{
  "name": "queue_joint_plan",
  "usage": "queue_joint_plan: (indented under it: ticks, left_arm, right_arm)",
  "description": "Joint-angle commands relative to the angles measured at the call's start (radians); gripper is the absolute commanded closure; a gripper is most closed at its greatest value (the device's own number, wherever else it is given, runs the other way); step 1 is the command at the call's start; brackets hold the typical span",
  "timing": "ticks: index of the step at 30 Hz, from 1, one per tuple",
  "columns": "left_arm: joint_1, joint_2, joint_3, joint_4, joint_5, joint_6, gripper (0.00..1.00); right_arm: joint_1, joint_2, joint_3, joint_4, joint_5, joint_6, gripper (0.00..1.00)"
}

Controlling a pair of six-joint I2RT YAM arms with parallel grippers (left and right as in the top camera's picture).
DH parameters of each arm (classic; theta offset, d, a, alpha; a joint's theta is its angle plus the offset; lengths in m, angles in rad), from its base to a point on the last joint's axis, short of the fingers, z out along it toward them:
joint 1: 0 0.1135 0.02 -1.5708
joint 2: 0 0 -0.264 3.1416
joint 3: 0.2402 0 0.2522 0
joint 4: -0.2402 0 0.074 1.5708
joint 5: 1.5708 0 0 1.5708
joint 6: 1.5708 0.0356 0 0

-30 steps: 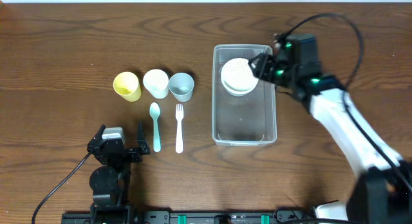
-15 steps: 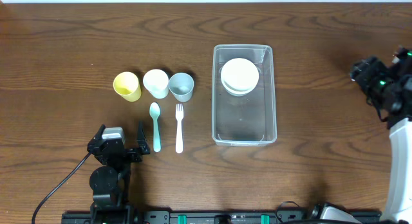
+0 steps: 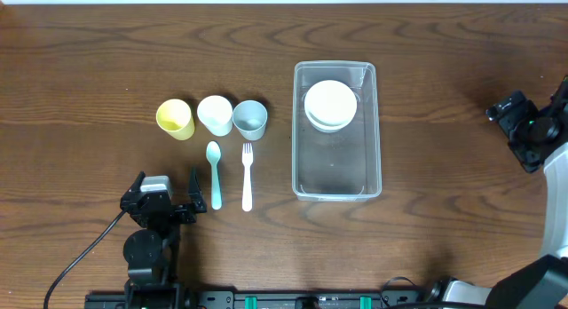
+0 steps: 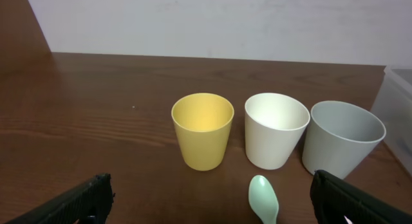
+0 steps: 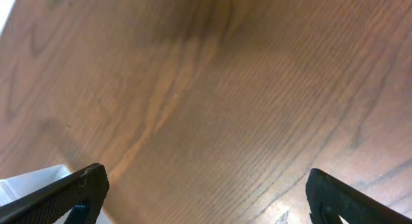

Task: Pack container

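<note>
Clear rimmed container (image 3: 337, 171), rounded corners, holds white bowl (image 3: 331, 105); left pincer (image 4: 212, 195), right pincer (image 5: 206, 185) spread wide.

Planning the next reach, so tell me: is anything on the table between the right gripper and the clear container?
Nothing visible. Only bare table separates the open right gripper from the container.

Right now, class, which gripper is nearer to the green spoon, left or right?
Left. The left gripper sits open just to the left of the spoon. The right gripper is far off to the right, beyond the container.
</note>
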Motion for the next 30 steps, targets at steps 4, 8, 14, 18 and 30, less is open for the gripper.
queue_joint_plan:
  ticks: [4, 8, 14, 18, 30]
  left_arm:
    - [-0.004, -0.006, 0.003, 0.010, 0.104, -0.005, 0.02]
    - [-0.004, 0.018, 0.065, -0.009, 0.132, -0.062, 0.02]
    - [-0.004, 0.234, 0.351, -0.140, 0.130, -0.053, 0.02]
    - [-0.004, 0.489, 0.629, -0.317, 0.132, -0.037, 0.02]
    - [-0.004, 1.122, 1.293, -0.903, 0.268, -0.038, 0.02]
  right_arm:
    - [-0.010, 0.006, 0.004, -0.008, 0.016, 0.017, 0.01]
    - [-0.010, 0.006, 0.004, -0.008, 0.016, 0.017, 0.01]
    - [-0.010, 0.006, 0.004, -0.008, 0.017, 0.017, 0.01]
    - [-0.010, 0.006, 0.004, -0.008, 0.016, 0.017, 0.01]
    - [-0.010, 0.006, 0.004, -0.008, 0.017, 0.017, 0.01]
